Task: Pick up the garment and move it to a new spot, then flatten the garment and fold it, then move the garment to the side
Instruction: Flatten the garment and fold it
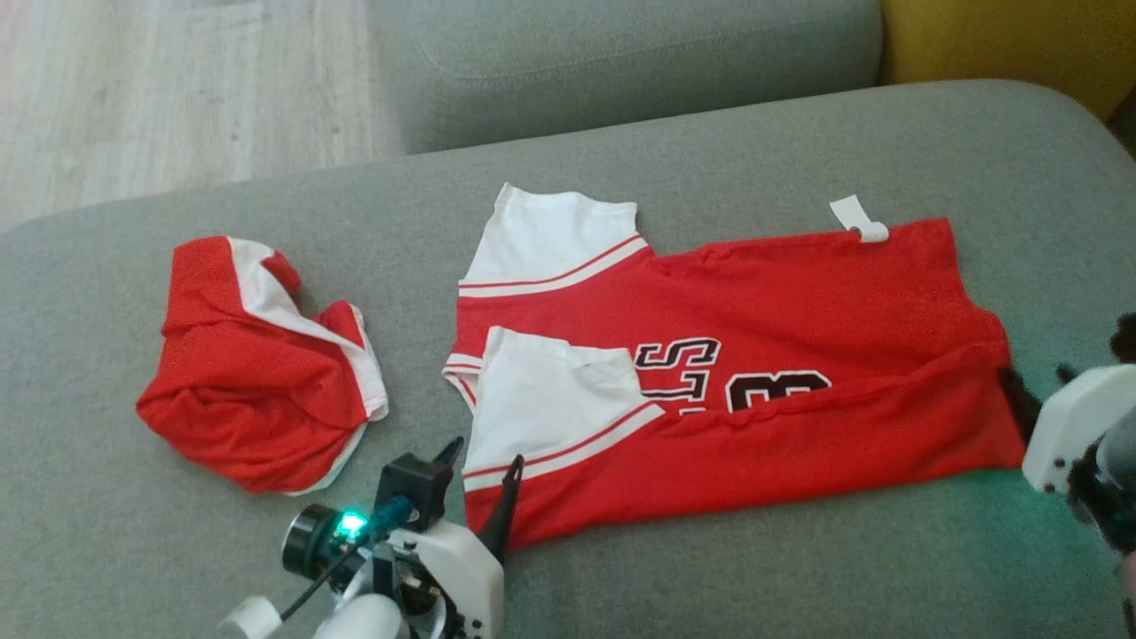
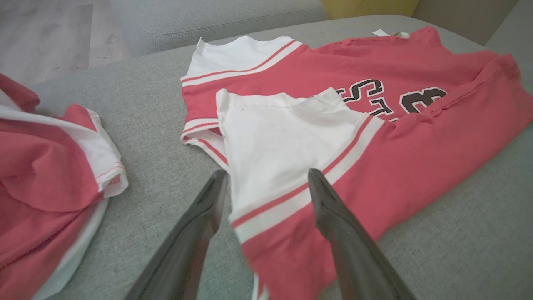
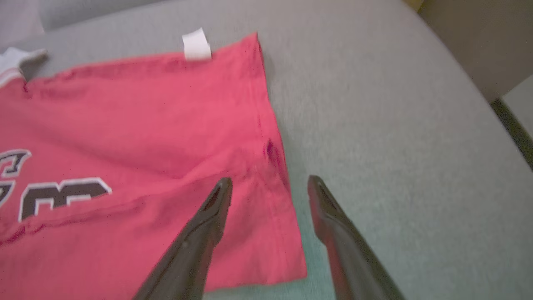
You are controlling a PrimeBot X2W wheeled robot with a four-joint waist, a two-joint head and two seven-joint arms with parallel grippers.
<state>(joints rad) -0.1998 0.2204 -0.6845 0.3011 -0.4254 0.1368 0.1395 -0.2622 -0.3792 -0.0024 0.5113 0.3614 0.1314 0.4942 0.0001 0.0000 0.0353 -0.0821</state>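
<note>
L claw (image 2: pixel 267 173) wide, empty, at jersey (image 1: pixel 799 311) sleeve (image 2: pixel 275 141); R claw (image 3: pixel 270 179) wide, empty, straddling hem (image 3: pixel 275 166).

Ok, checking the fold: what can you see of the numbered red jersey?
The jersey is red knit with white, red-striped sleeves and dark white-edged lettering. It lies flat on the grey cushion, near long edge folded over part of the print, a white tag at its far hem. The open left gripper sits at the near sleeve; the open right gripper is at the hem corner.
</note>
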